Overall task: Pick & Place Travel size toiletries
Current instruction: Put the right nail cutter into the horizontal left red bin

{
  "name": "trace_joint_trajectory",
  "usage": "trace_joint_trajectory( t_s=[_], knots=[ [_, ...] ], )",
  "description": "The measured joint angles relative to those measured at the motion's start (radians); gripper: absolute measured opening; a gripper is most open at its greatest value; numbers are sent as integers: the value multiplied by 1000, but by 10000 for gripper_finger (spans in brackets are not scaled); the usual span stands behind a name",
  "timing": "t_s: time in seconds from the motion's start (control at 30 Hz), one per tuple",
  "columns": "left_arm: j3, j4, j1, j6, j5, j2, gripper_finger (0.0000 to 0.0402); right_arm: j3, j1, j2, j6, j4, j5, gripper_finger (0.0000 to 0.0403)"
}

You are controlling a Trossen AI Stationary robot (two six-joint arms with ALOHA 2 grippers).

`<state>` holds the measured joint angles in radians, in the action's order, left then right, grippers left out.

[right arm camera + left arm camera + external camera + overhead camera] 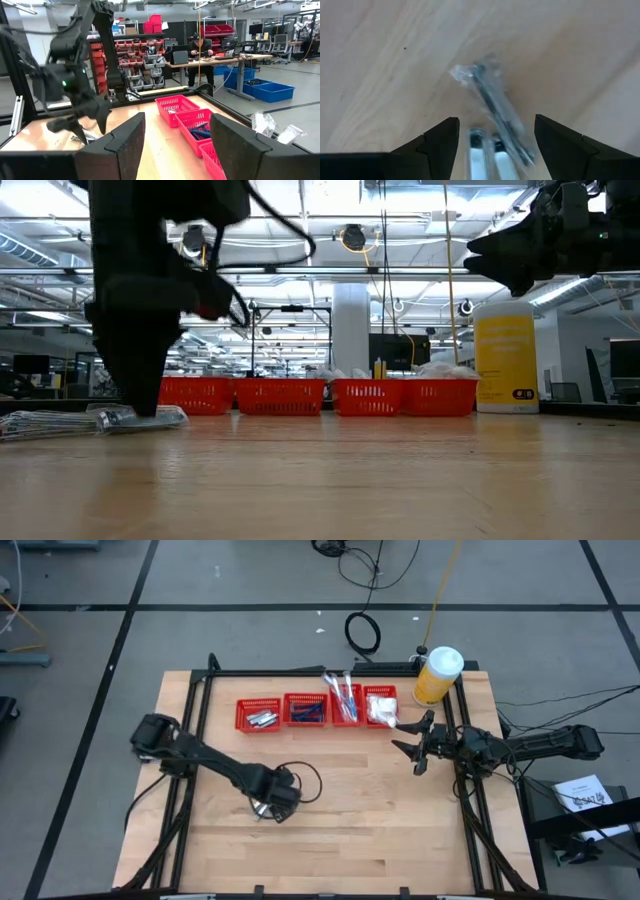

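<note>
The left gripper [268, 806], lower centre of the high view, covers most of a clear-wrapped toiletry [495, 107] lying on the wooden tabletop [380, 810]; its jaws stand wide around the blurred packet. The right gripper [418, 747] hovers at centre right, jaws wide and empty. Red baskets [316, 711] across the upper middle hold more toiletries. Behind stretches a workshop with shelves.

Clear-wrapped sticks [495, 107] flat on table [380, 60]
</note>
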<state>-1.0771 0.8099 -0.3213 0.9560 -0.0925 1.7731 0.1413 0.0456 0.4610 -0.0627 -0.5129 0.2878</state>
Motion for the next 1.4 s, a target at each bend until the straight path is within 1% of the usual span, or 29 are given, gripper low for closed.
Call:
trace_joint_trajectory(
  t_s=[0.13,0.3,0.4,0.5,0.6,0.7,0.8,0.9,0.97,1.13,1.3,1.4],
  knots=[
    [0,0,27,15,26,45,255,0,0,0,-4,-10,0,212],
    [-4,-4,49,30,63,63,255,0,0,0,-4,-14,0,212],
    [-4,-4,53,32,64,63,243,0,0,0,-4,-14,-1,212],
    [-3,-6,58,22,71,62,208,0,0,0,-4,-14,-1,212],
    [-2,-10,68,10,68,62,155,0,0,0,-4,-14,-1,212],
    [-2,-39,80,-32,56,63,99,0,0,0,-4,-14,-1,212],
    [0,-91,92,-93,-3,64,51,0,0,0,-4,-14,-1,212],
    [1,-151,110,-174,-45,65,16,0,0,0,-4,-14,-1,212],
    [1,-183,120,-224,-51,66,12,0,0,0,-4,-13,-1,212],
    [3,-255,126,-343,-68,67,31,0,0,0,-4,-13,-1,212],
    [3,-268,126,-425,-67,54,10,0,0,1,-4,-13,-1,212],
    [3,-254,131,-432,-68,22,14,0,0,0,-4,-13,0,212]
  ],
)
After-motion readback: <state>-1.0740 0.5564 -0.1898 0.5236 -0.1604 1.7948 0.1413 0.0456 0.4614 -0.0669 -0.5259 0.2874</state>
